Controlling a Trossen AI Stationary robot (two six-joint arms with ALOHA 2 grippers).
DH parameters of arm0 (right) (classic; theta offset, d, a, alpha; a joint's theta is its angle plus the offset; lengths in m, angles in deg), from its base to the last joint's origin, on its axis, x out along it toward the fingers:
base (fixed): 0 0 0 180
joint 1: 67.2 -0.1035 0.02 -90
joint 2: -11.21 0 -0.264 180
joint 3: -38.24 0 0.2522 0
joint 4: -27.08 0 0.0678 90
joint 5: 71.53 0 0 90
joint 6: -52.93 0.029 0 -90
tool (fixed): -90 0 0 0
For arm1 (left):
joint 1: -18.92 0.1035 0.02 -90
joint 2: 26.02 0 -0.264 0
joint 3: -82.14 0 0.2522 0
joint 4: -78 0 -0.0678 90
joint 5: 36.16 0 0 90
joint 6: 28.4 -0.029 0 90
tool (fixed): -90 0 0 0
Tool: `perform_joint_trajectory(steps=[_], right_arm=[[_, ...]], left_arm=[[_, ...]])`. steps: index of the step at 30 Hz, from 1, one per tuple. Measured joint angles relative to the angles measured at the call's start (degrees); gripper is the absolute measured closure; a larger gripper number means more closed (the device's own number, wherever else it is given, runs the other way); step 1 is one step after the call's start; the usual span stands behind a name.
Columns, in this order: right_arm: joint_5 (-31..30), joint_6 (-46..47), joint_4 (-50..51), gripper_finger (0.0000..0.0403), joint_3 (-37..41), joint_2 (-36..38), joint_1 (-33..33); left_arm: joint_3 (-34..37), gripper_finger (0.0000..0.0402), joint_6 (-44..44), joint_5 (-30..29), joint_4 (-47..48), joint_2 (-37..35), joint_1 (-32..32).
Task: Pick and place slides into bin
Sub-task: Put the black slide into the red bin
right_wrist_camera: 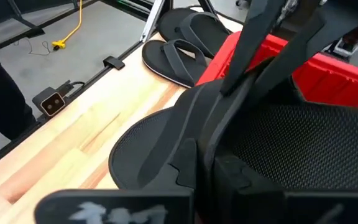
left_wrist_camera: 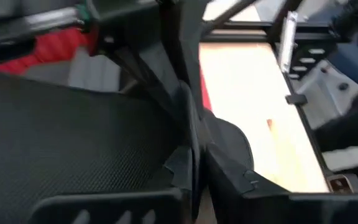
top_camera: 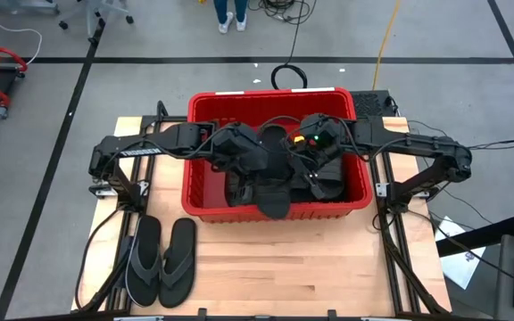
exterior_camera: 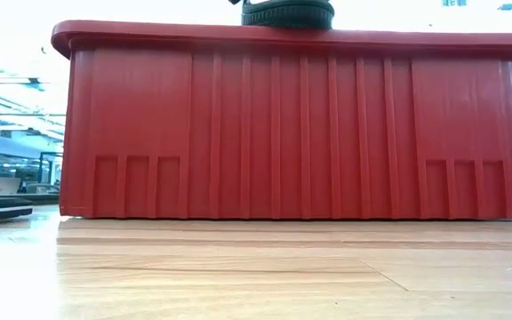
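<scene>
Lying nearest: two thin flip-flops [top_camera: 161, 261] flat side by side at the tabletop's [top_camera: 310, 267] front-left corner, touching along their inner edges, long axes running front to back, well apart from both pincers; the right wrist view shows them too, on the wood beyond the bin's corner.
Tabletop: pale wood, bare across its front and right part.
Bin [top_camera: 205, 212]: red tub across the middle and back of the tabletop, long side parallel to the front edge; the low view shows its ribbed front wall [exterior_camera: 300, 133] filling most of the picture.
Overhanging slide [top_camera: 273, 192]: black sandal held up by both pincers above the bin's front rim near the middle, long axis front to back, one end poking out toward the tabletop's front edge, the rest above the bin.
Other slides [top_camera: 324, 178]: a dark heap inside the bin, overlapping; their count and directions cannot be told.
Left pincer [top_camera: 255, 159]: over the bin's middle from the left, fingers [left_wrist_camera: 229, 155] closed on the edge of the overhanging slide, whose textured sole fills its wrist view.
Right pincer [top_camera: 294, 160]: over the bin's middle from the right, just beside the left one, fingers closed on the same slide's edge [right_wrist_camera: 191, 124].
</scene>
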Motion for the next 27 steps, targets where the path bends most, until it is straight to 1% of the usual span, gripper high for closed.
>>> perform_joint_trajectory(steps=[3, 8, 11, 14, 18, 20, 22, 24, 27], right_arm=[[0.73, -0.34, 3.98, 0.04, -1.47, -0.08, 0.93], [0.81, -1.27, 5.93, 0.0401, -2.2, 0.02, 2.09], [0.55, -1.27, 6.26, 0.0401, -2.19, 0.41, 3.36], [0.39, -1.24, 8.24, 0.0401, -3.81, 0.68, 4.74], [-1.08, -1.62, 11.11, 0.0402, -8.14, 0.73, 5.17], [-0.42, -0.95, 11.48, 0.0402, -10.32, 0.72, 5.17], [2.05, 0.47, 11.49, 0.0402, -12.28, 0.75, 5.1], [4.65, 2.42, 11.39, 0.0402, -13.98, 0.78, 5.08], [6.84, 5.74, 11.68, 0.0402, -16.21, 0.76, 5.03]], left_arm=[[-0.08, 0.0341, 1.18, -1.74, -0.35, -1.87, 0.12], [-0.24, 0.0274, 0.69, -2.24, -6.66, -5.31, -0.75], [-0.11, 0.0239, -0.24, -5.09, -9.29, -8.15, -2.12], [-0.26, 0.022, -0.24, -7.99, -9.77, -11.18, -4.38], [-0.11, 0.0216, -0.14, -10.38, -8.74, -12.62, -8.15], [-0.09, 0.0216, -0.42, -11.53, -8.47, -13.15, -10.18], [-0.09, 0.0222, -2.22, -14.1, -8.18, -13.64, -13.06], [-0.11, 0.0241, -5.83, -17.94, -8.25, -13.73, -16.99], [-0.06, 0.0293, -9.6, -26.17, -5.98, -13.83, -23.16]])
